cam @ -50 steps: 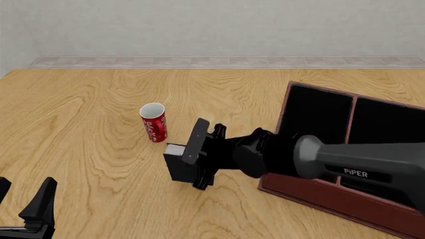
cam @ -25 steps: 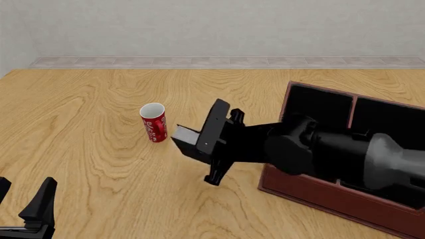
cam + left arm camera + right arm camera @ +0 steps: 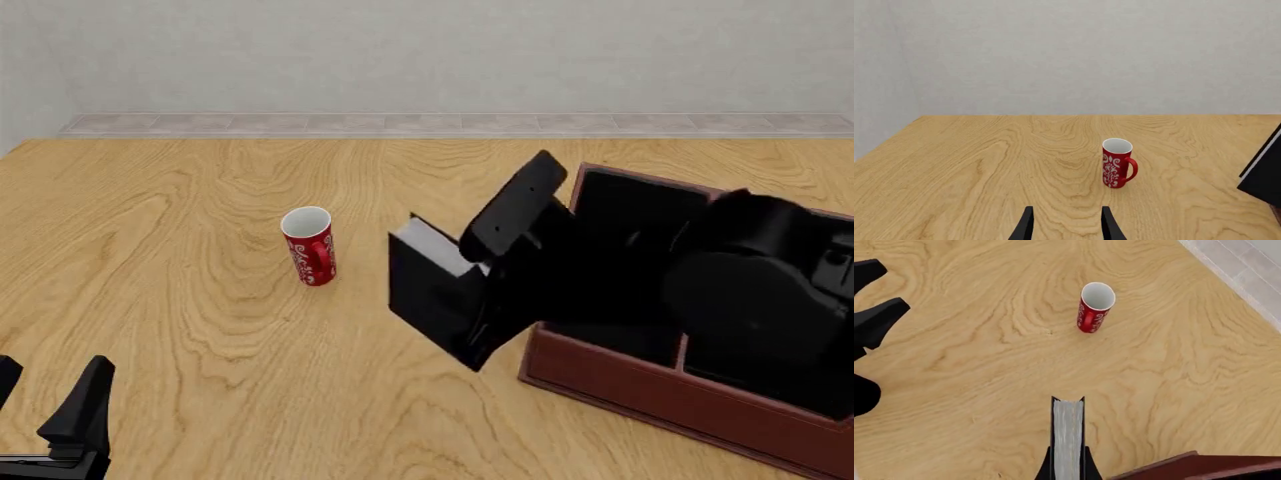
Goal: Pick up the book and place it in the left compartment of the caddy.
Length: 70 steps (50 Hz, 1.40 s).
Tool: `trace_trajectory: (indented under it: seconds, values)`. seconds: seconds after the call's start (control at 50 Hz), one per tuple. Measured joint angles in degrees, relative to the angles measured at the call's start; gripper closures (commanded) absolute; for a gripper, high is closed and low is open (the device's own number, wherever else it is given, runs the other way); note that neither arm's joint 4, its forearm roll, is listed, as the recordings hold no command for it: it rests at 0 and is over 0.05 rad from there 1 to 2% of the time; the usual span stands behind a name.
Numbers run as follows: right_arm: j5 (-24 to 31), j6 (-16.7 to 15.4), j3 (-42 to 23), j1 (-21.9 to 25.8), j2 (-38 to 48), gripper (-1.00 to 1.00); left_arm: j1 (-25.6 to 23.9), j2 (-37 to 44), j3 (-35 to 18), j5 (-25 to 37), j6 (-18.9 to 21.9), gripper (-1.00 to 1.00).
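Note:
The black book (image 3: 430,282) with its white page edge hangs in the air, held by my right gripper (image 3: 497,280), just left of the reddish-brown caddy (image 3: 641,395). In the right wrist view the book's page edge (image 3: 1067,437) stands between the fingers, above the table, with the caddy's corner (image 3: 1187,466) beside it. The left compartment (image 3: 634,225) is partly hidden behind the right arm. My left gripper (image 3: 54,420) is open and empty at the table's near left; its fingers (image 3: 1026,226) point toward the table's far side, left of the red mug (image 3: 1117,162). The book's corner (image 3: 1262,172) shows there too.
A red mug (image 3: 310,246) with white pattern stands on the wooden table (image 3: 174,300) left of the book; it also shows in the right wrist view (image 3: 1094,307). A tiled strip and grey wall run along the table's far side.
My right gripper has lifted the book off the table and carried it up and to the right, toward the caddy, tilting as it went. The left arm has not moved.

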Motion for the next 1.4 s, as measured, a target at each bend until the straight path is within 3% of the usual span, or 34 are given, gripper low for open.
trace_trajectory:
  seconds: [0.36, 0.62, 0.92, 1.4]
  values:
    - [9.5, 8.0, 0.1, -1.0, -8.4, 1.00, 0.0, 0.0, 0.0, 0.0, 0.0, -1.00]
    - [15.6, 10.7, 0.7, -4.5, -14.6, 1.00, 0.0, 0.0, 0.0, 0.0, 0.0, -1.00]
    - [22.2, 11.1, 0.3, -8.5, -21.3, 1.00, 0.0, 0.0, 0.0, 0.0, 0.0, -1.00]
    - [31.2, 9.0, -3.4, -17.2, -28.0, 1.00, 0.0, 0.0, 0.0, 0.0, 0.0, -1.00]
